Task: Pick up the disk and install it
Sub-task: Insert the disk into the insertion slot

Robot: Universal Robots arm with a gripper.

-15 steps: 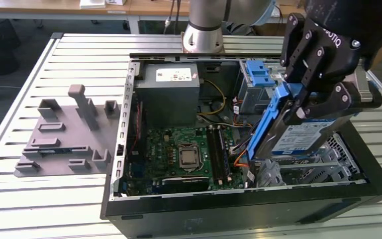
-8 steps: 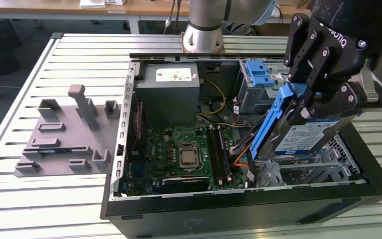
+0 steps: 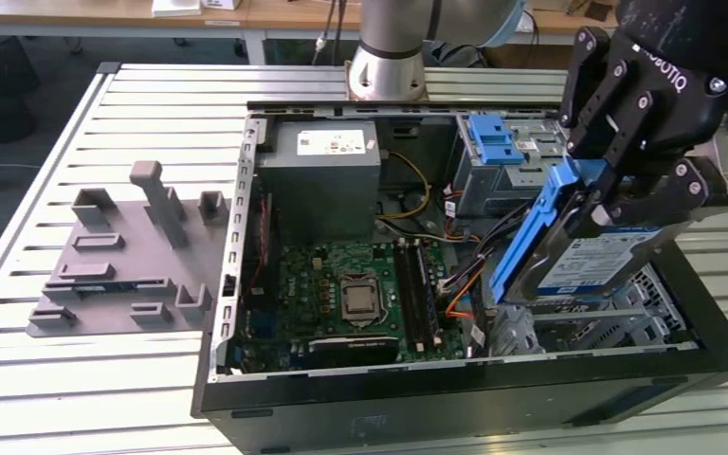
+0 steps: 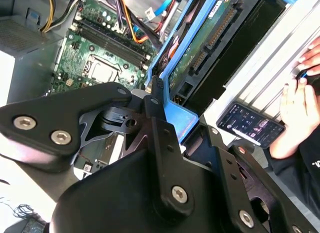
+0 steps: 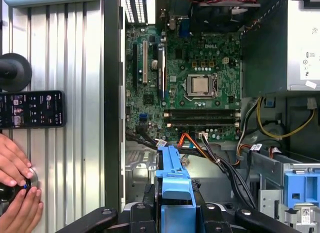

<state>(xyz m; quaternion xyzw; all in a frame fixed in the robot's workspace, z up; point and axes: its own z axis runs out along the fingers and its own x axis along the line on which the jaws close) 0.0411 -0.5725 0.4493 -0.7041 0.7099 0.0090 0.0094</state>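
Slatted metal desk (image 3: 149,379) carries an open computer case (image 3: 465,398). Above its drive bay the gripper (image 3: 617,204) has its fingers clamped on the disk (image 3: 591,265), tilted; levelling it should ease seating.

The disk (image 3: 591,265), a silver drive with a white-and-blue label in a blue plastic bracket, is held on edge and tilted in the gripper (image 3: 629,180), above the open case (image 3: 465,398) near its front corner on the exterior view's right.
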